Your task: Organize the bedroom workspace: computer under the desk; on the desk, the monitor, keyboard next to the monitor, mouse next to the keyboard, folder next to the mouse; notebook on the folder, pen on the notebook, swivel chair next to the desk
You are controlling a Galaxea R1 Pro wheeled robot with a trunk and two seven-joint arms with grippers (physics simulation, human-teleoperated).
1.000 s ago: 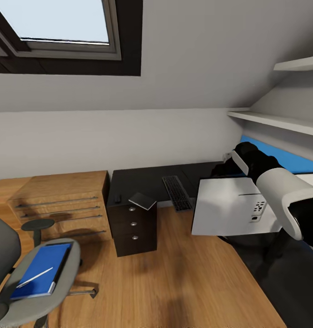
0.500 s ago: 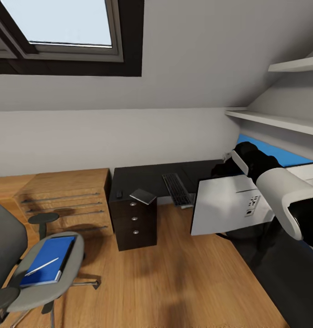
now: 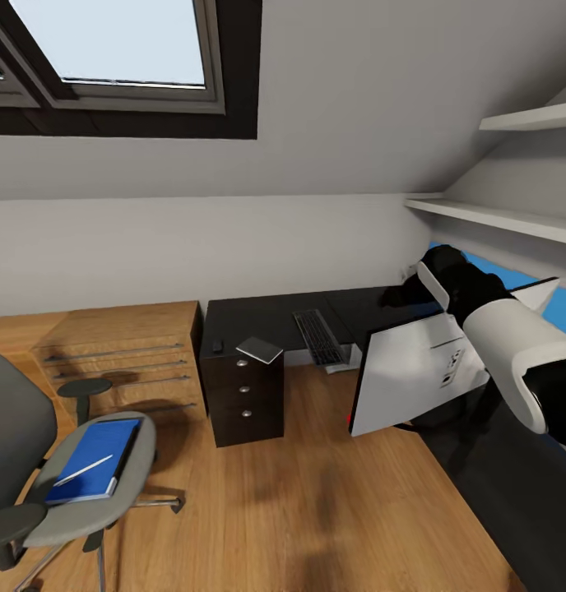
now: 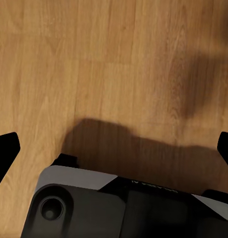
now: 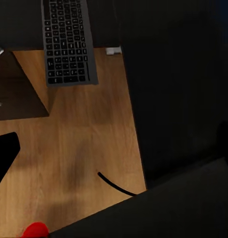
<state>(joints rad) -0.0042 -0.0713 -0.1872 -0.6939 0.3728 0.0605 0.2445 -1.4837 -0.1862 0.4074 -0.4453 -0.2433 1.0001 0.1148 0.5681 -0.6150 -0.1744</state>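
Tilting further, the monitor (image 3: 415, 370) has lifted rightward.

Tilted monitor (image 3: 415, 374) over desk (image 3: 266, 316); folder (image 3: 98, 469) on swivel chair (image 3: 36, 485).

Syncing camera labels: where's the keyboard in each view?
Head view: keyboard sits centre-right on the desk, its near end past the edge.
Right wrist view: keyboard at the picture's upper left, overhanging the wood floor.
Left wrist view: looks down at floor.
Shared landmark: the wood floor.
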